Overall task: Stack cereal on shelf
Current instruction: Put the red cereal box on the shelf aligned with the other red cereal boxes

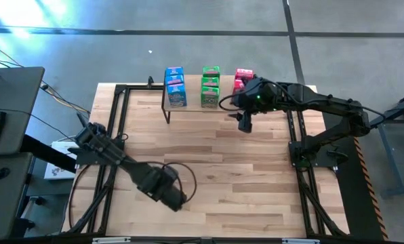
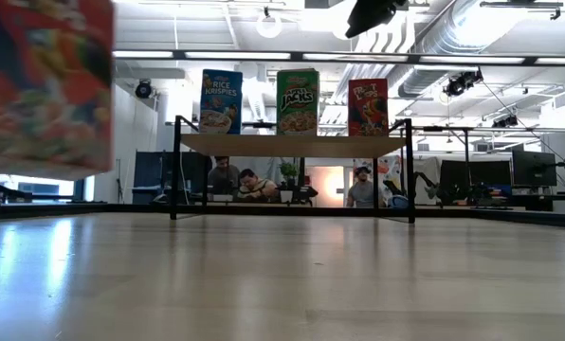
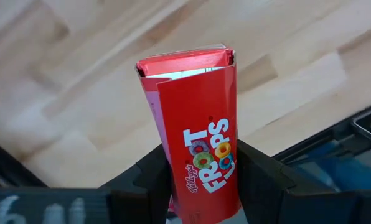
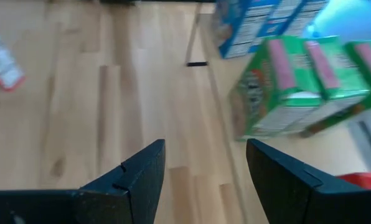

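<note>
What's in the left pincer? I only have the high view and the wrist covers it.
Observer: Left wrist view shows a red Froot Loops box clamped in the left pincer.
Operator: Right pincer loaded?
Observer: No. Right wrist view shows the right pincer open and empty, near the green boxes.
Operator: Shelf boxes upright?
Observer: Yes. In the low view, the blue stack, green stack and red stack stand upright on the shelf, fronts facing out.
</note>
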### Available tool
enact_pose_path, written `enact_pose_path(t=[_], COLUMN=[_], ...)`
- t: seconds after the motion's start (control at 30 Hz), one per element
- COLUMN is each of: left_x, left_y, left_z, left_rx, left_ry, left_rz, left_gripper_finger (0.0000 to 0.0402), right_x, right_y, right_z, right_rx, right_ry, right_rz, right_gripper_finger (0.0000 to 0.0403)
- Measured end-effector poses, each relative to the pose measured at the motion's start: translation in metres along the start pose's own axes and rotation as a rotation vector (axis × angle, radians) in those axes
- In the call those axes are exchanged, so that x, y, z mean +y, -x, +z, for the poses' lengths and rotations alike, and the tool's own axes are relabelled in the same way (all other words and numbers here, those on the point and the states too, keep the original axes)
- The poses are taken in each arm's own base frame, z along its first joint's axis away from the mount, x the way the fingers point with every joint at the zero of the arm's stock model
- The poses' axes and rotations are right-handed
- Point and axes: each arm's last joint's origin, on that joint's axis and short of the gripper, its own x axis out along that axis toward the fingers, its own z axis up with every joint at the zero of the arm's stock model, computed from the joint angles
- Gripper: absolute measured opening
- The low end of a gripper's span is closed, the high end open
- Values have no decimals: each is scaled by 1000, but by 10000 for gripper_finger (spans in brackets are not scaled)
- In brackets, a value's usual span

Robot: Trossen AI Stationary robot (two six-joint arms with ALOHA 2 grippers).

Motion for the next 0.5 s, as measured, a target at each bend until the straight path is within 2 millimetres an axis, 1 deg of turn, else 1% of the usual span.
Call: enact_pose_path(t=[0.3,0.5], left_x=[5,8], left_y=[19,35], left_z=[39,66], left_rx=[-23,-93], left_ry=[-231,-346], left_rz=[13,8], left_gripper_finger=[143,143], right_x=[4,4], right_y=[0,0], right_z=[-4,-5], right_rx=[33,37], right_ry=[9,9], right_rz=[121,130], right_gripper_finger=[218,218])
